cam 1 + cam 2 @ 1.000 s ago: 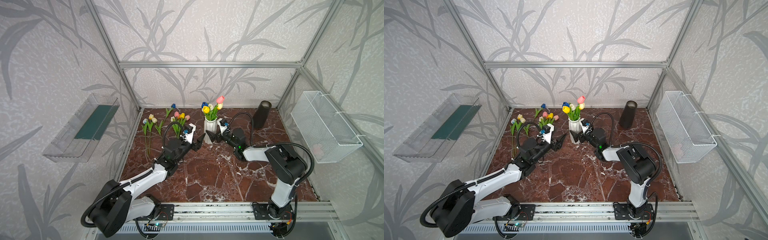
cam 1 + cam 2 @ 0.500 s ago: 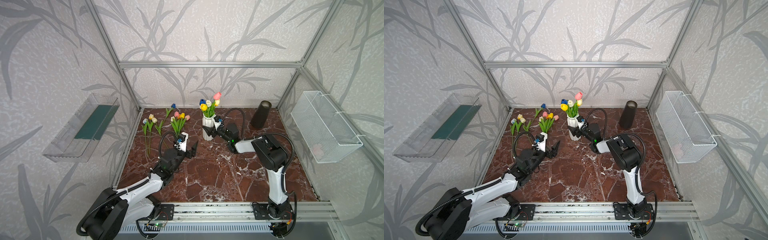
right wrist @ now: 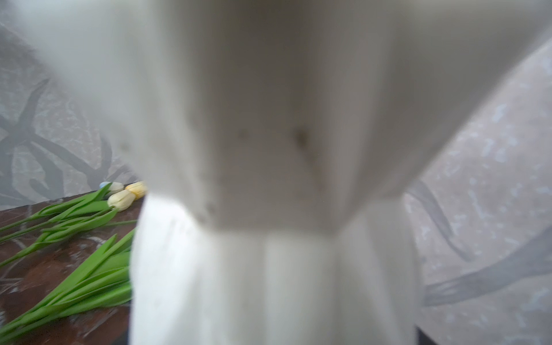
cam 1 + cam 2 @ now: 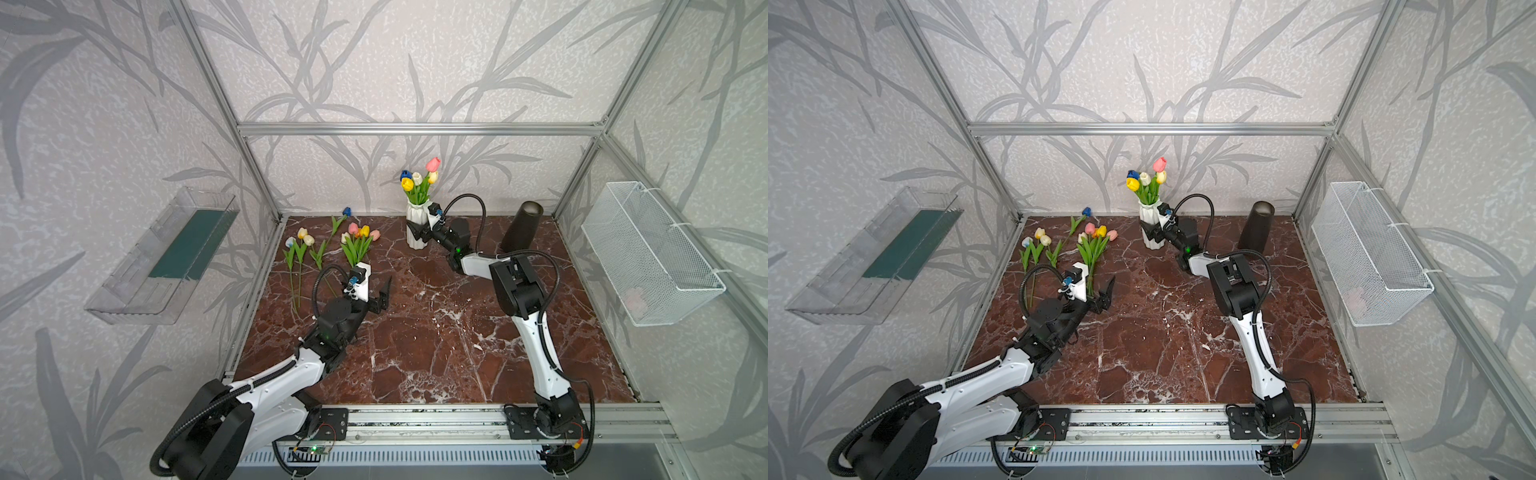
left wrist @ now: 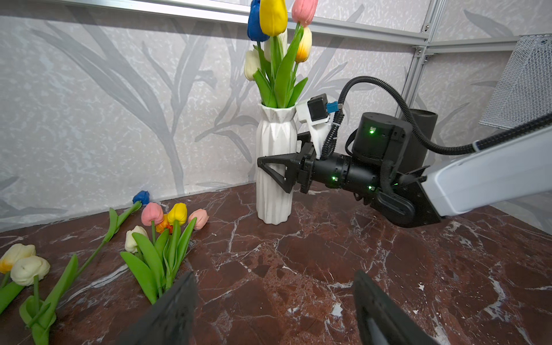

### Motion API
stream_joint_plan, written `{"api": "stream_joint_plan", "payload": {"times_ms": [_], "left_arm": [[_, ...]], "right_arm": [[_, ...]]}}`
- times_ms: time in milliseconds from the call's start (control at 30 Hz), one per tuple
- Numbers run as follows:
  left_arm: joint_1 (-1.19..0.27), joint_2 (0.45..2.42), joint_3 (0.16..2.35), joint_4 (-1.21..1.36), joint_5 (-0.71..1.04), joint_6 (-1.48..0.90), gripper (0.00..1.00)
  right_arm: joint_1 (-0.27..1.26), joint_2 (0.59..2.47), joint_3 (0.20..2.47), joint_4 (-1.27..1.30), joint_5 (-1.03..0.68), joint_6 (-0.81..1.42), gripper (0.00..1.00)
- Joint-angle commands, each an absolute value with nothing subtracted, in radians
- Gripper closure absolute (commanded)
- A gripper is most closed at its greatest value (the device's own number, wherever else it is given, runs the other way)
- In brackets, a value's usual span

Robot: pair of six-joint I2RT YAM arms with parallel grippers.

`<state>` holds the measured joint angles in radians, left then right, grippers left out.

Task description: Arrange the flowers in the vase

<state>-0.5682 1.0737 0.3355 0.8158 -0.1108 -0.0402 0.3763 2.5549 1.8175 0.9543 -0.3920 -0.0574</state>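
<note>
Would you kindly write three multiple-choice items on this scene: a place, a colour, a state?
1. Where is the vase? A rear middle B front left C right edge
2. Colour of its highest tulip? A blue B pink C orange
3. The left gripper is: A shut on a stem B shut on the vase C open, empty

1 A: top views show it far back, centred.
2 B: the pink head rises above the rest.
3 C: its jaws stand apart, nothing between.
</note>
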Motion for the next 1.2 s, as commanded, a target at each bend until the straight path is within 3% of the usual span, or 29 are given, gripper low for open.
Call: {"api": "stream_joint_plan", "payload": {"times_ms": [0,100,200,267,367,633,833,933,1167], "left_arm": [[-0.564,1.070,0.334,0.834,-0.131,-0.019,0.19],[-0.563,1.078,0.346,0.835,-0.123,-0.014,0.19],[-0.564,1.084,0.354,0.836,-0.122,-0.012,0.19],[-0.563,1.090,0.359,0.838,-0.117,-0.005,0.19],[-0.563,1.098,0.372,0.830,-0.109,0.000,0.19],[-0.560,1.101,0.392,0.852,-0.096,-0.014,0.18],[-0.557,1.097,0.404,0.863,-0.090,-0.015,0.17],[-0.552,1.096,0.425,0.851,-0.092,-0.019,0.13],[-0.536,1.142,0.640,0.567,0.037,-0.065,0.01]], "right_arm": [[0.363,2.634,1.978,0.908,-0.393,-0.089,0.57],[0.362,2.681,2.057,0.872,-0.391,-0.097,0.54],[0.361,2.698,2.099,0.841,-0.399,-0.095,0.41],[0.361,2.698,2.107,0.828,-0.396,-0.092,0.16],[0.359,2.675,2.079,0.842,-0.401,-0.090,0.00],[0.346,2.493,1.814,0.936,-0.366,-0.055,0.01],[0.342,2.252,1.507,0.937,-0.275,-0.058,0.01],[0.341,2.038,1.275,0.951,-0.199,-0.030,0.01],[0.210,1.576,1.157,0.307,-0.034,0.112,0.01]]}}
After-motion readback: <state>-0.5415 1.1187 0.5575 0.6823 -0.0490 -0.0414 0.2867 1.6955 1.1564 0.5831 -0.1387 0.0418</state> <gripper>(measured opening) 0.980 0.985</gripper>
